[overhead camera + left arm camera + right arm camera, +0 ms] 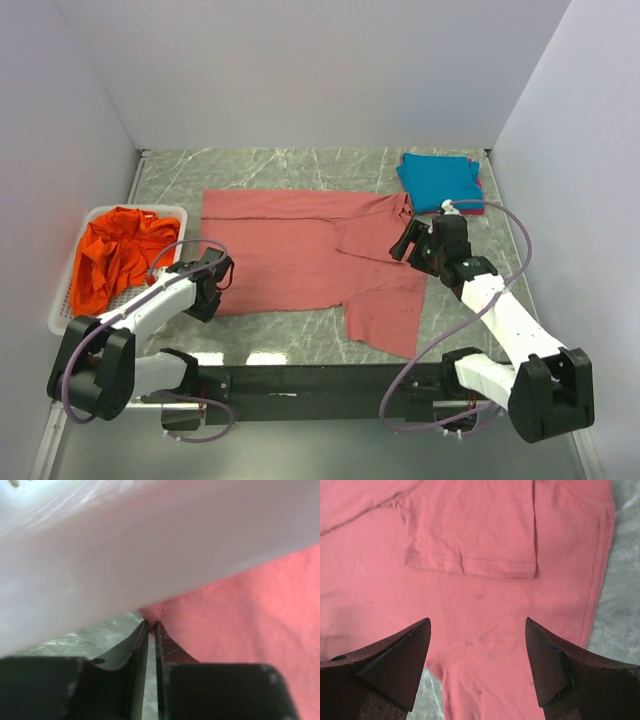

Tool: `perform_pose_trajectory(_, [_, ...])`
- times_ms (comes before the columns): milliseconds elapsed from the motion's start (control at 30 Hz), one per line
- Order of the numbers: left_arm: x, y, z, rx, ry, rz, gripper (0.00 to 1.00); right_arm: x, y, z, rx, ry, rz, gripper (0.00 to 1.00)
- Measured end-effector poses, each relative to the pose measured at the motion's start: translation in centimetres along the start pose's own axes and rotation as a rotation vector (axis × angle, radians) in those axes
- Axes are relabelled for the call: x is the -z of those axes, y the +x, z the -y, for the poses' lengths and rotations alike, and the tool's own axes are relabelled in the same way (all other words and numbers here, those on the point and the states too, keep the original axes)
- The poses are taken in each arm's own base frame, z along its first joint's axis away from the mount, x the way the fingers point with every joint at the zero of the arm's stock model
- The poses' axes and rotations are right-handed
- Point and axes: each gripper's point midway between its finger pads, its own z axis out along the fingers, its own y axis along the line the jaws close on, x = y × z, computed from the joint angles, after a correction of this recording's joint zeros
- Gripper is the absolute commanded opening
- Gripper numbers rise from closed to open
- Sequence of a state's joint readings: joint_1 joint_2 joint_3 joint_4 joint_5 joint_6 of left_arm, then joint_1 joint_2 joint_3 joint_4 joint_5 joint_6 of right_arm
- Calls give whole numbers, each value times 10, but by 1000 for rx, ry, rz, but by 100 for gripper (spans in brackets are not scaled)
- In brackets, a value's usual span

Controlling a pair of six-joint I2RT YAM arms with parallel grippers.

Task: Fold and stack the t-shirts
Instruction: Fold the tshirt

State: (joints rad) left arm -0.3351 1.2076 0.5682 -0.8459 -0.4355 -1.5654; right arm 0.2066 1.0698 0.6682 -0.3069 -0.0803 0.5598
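Observation:
A dusty salmon-red t-shirt point(300, 250) lies spread flat across the middle of the table. My left gripper point(222, 272) is at its near-left corner; in the left wrist view the gripper point(151, 625) has its jaws pinched on that corner of the salmon-red t-shirt point(250, 615). My right gripper point(405, 240) hovers open above the shirt's right side, and its wrist view shows the gripper point(477, 625) over the salmon-red t-shirt point(480, 545), where a sleeve is folded inward. An orange t-shirt point(115, 255) lies crumpled in the basket. A folded teal t-shirt point(438, 178) rests on a magenta one point(479, 186) at the back right.
The white mesh basket point(60, 318) stands at the left edge, right beside my left gripper; its wall point(125, 545) fills the upper left wrist view. White walls enclose the marble table point(270, 165) on three sides.

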Motion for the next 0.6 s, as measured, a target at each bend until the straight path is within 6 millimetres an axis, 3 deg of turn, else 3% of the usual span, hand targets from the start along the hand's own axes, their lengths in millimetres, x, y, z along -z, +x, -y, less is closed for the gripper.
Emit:
perform_pose_trajectory(33, [0, 0, 2, 1, 4, 1, 1, 2, 3, 1, 4, -1, -6, 82])
perform_pose_trajectory(333, [1, -2, 7, -6, 24, 5, 1, 18, 41, 4, 66, -33, -123, 80])
perform_pose_trajectory(467, [8, -6, 12, -5, 56, 7, 1, 34, 82, -14, 190, -48, -241, 79])
perform_pose_trajectory(600, [21, -13, 26, 15, 114, 14, 1, 56, 136, -27, 310, -65, -400, 74])
